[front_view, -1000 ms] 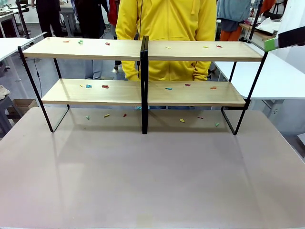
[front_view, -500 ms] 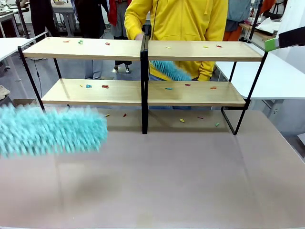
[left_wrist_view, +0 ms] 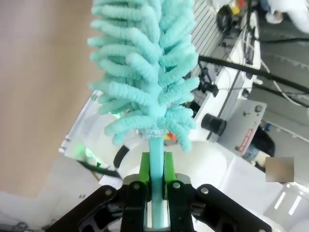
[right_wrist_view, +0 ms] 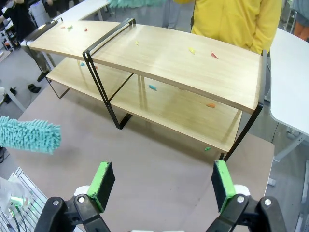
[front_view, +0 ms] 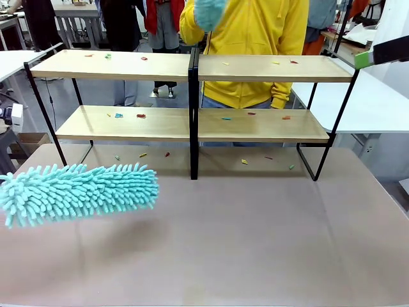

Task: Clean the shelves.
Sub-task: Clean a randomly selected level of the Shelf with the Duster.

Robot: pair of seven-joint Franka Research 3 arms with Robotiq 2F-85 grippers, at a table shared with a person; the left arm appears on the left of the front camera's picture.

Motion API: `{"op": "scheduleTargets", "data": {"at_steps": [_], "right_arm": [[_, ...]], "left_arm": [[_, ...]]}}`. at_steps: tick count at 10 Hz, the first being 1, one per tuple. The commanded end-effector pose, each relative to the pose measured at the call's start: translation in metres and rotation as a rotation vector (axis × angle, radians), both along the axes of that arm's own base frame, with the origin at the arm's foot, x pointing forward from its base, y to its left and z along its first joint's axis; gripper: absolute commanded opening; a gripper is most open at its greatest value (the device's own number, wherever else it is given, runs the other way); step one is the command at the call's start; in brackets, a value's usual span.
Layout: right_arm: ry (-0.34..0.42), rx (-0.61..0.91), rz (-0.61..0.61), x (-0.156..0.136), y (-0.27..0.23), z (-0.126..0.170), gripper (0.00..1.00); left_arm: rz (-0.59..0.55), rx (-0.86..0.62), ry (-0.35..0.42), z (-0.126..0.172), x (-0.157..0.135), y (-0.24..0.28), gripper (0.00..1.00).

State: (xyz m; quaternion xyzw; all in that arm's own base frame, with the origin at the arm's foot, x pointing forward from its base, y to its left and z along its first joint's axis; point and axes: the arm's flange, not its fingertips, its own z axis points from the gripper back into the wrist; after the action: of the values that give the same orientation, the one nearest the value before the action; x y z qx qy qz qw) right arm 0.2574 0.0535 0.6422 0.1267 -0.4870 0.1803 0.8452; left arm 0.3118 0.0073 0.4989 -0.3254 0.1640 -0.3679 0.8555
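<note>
The shelves [front_view: 255, 69] stand across the far half of the table, and small coloured scraps [front_view: 140, 116] lie on both light-wood boards and on the tabletop beneath. My left gripper [left_wrist_view: 155, 166] is shut on the handle of a fluffy teal duster [front_view: 80, 190], which hovers over the table's left side, short of the rack. High to the right of the shelves [right_wrist_view: 169, 58], my right gripper [right_wrist_view: 163, 181] is open and holds nothing. One of its green pads [front_view: 363, 59] shows beside the top board's right end. Behind the rack, a person in yellow holds a second teal duster [front_view: 209, 13] raised.
White tables [front_view: 370, 102] flank the rack on the right and the far left. Other people stand further back. The near half of the grey-brown tabletop [front_view: 223, 243] lies bare.
My teal duster swung in from the left and is still moving over the table's left side. The person's duster rose from between the boards to above the top shelf.
</note>
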Motion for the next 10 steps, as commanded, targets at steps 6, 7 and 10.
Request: {"op": "scheduleTargets", "data": {"at_steps": [6,7,10], "right_arm": [[0.002,0.001,0.009,0.0,-0.001,0.0,1.0],[0.002,0.001,0.009,0.0,-0.001,0.0,1.0],[0.002,0.001,0.009,0.0,-0.001,0.0,1.0]], "left_arm": [[0.455,0.143,-0.198,-0.057,0.031,-0.076,0.13],[0.465,0.153,-0.177,-0.065,0.034,-0.081,0.13],[0.437,0.121,-0.201,-0.059,0.038,-0.073,0.13]]}}
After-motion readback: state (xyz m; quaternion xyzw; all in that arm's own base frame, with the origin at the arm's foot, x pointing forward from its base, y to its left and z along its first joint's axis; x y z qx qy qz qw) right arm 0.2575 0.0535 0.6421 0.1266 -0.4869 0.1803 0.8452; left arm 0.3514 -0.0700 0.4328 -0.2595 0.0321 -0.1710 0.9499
